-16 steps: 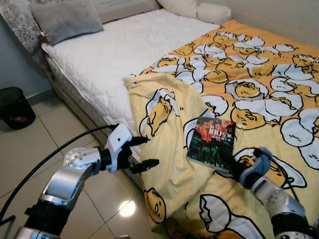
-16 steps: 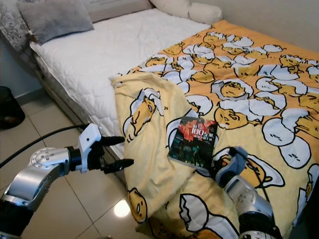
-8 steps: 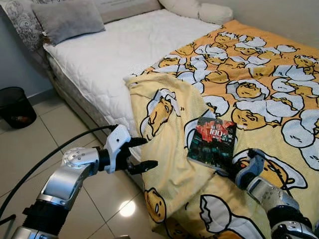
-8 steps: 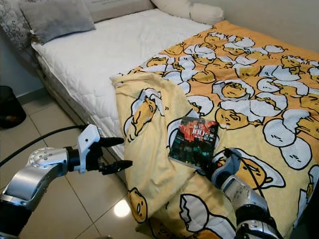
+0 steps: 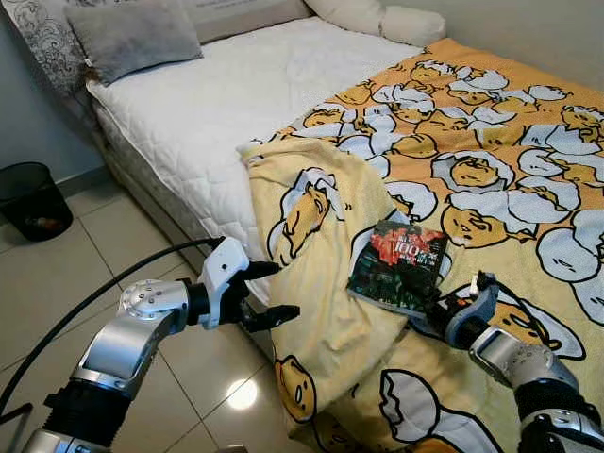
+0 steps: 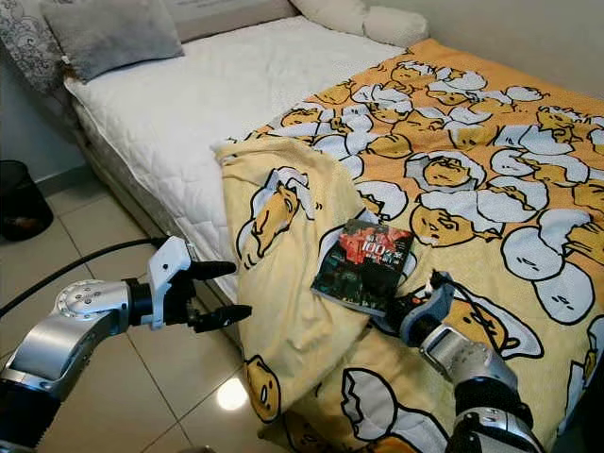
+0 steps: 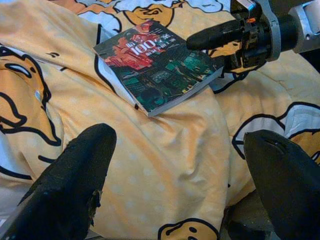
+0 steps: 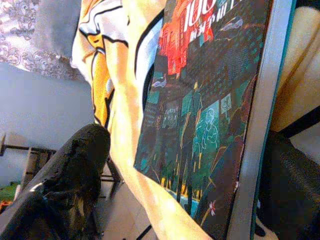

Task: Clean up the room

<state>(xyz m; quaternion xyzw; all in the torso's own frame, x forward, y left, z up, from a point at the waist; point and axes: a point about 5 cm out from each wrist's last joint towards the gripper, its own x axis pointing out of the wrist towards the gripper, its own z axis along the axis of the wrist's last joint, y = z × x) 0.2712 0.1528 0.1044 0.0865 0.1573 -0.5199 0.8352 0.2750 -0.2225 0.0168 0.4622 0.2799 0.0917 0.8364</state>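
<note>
The right gripper (image 5: 442,316) has shifted a little and turned at the near edge of the book (image 5: 397,266), its fingers now spread on either side of that edge. The book has tilted slightly, its near corner shifted toward the blanket's fold.

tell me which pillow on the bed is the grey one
The grey pillow lies at the head of the bare white mattress, on the robot's left. The other pillows, by the far wall above the yellow blanket, are white.
</note>
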